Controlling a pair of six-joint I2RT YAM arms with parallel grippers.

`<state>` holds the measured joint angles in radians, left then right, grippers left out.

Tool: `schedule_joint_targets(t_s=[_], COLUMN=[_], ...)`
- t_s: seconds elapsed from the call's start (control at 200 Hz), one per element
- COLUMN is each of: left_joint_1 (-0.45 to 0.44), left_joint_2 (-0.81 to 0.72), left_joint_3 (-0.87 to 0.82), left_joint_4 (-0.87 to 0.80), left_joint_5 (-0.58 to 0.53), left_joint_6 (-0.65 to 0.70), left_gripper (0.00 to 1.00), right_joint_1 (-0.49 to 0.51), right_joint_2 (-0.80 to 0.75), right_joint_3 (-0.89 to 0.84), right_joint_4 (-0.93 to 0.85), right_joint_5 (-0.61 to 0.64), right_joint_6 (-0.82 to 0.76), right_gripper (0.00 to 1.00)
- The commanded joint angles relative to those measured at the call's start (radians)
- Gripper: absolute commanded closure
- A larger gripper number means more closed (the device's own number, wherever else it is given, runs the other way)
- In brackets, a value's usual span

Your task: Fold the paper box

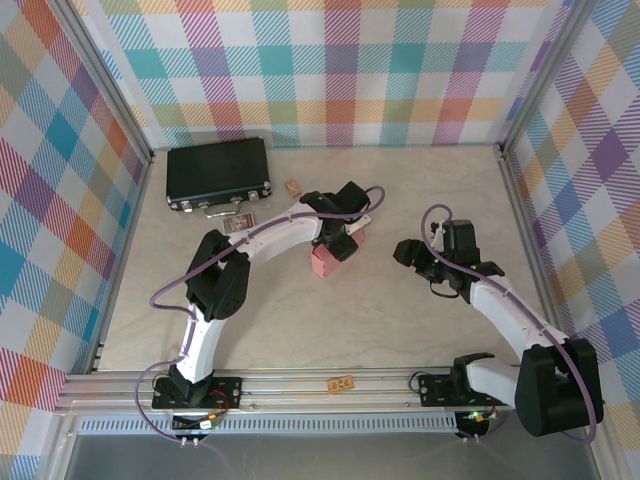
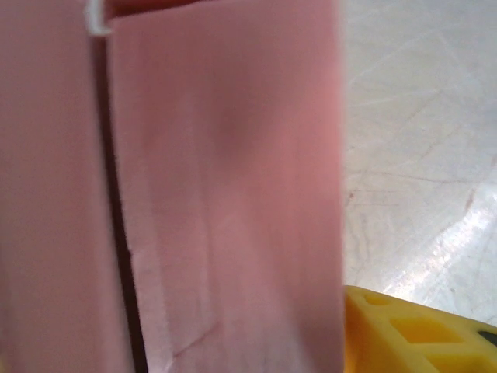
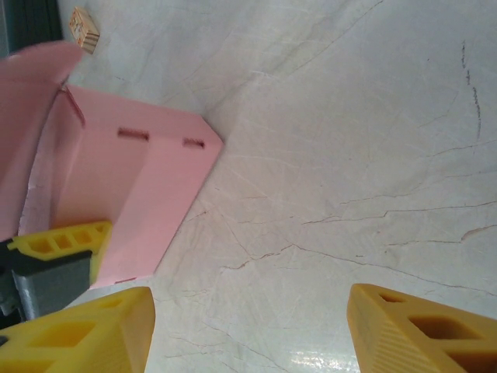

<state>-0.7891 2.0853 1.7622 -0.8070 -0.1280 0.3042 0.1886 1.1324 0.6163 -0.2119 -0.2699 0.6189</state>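
Paper box point(image 1: 323, 265) edge at L pincer point(image 1: 336, 248), open table point(image 1: 300, 325) around.

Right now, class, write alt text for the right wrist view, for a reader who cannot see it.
A half-folded pink paper box lies at left on a marbled table, a yellow finger of the left gripper at its edge. The right gripper stands open and empty below.
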Motion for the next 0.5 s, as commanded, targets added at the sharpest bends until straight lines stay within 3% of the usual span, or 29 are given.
schedule_joint_targets(t_s=[0.0, 0.23, 0.495], left_joint_1=[0.013, 0.050, 0.058], left_joint_2=[-0.051, -0.051, -0.100], left_joint_3=[-0.045, -0.049, -0.124], left_joint_4=[0.045, 0.021, 0.027], left_joint_5=[0.093, 0.227, 0.347], left_joint_6=[0.130, 0.275, 0.544], left_gripper=[0.41, 0.41, 0.40], right_joint_1=[-0.008, -0.008, -0.009], right_joint_2=[-0.008, -0.021, -0.038], right_joint_3=[-0.013, -0.021, -0.027], right_joint_4=[-0.013, -0.022, -0.038], right_joint_5=[-0.008, -0.006, 0.002], right_joint_6=[-0.010, -0.008, -0.007], right_gripper=[0.33, 0.33, 0.33])
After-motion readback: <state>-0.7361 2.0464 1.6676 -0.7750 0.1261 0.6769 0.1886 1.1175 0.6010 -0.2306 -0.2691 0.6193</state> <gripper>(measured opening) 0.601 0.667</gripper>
